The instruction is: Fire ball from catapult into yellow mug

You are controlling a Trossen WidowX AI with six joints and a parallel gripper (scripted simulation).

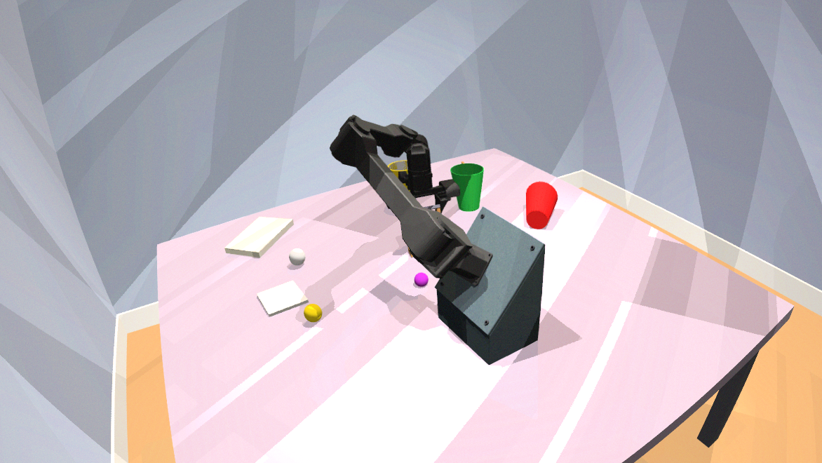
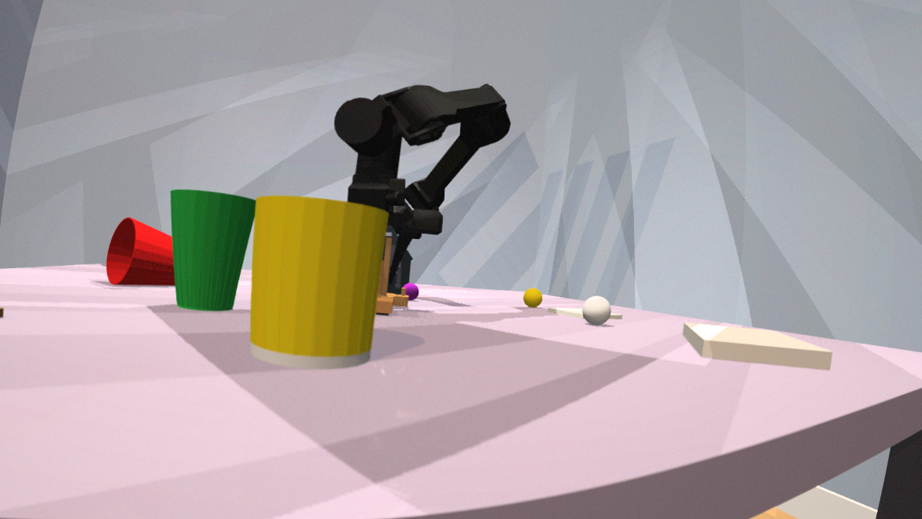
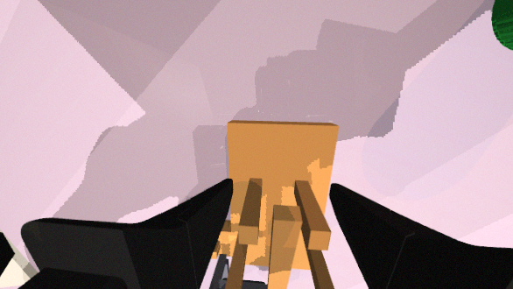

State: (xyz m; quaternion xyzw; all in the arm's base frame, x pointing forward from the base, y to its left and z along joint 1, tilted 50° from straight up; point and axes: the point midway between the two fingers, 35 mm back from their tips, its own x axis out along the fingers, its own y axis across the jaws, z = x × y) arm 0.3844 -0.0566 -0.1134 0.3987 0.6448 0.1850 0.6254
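The wooden catapult [image 3: 280,144] [image 2: 381,270] stands on the table beneath my gripper. Its two uprights and middle arm show in the wrist view. My gripper [image 3: 280,186] is open, with one finger on each side of the uprights and a gap beside them. The yellow mug [image 1: 394,174] [image 2: 315,277] stands upright beyond the catapult, partly behind the arm in the top view. A purple ball [image 1: 421,279] [image 2: 411,291] lies near the catapult. A yellow ball [image 1: 313,313] [image 2: 532,297] and a white ball [image 1: 297,256] [image 2: 595,310] lie farther left in the top view. The catapult's cup is not clearly visible.
A green cup [image 1: 468,192] [image 2: 209,251] stands beside the yellow mug. A red cup [image 1: 540,200] [image 2: 151,257] lies on its side. A thick cream slab [image 1: 259,234] [image 2: 761,344] and a thin white tile [image 1: 281,297] lie at the left. The arm's dark wedge base [image 1: 517,270] stands to the right of the purple ball in the top view.
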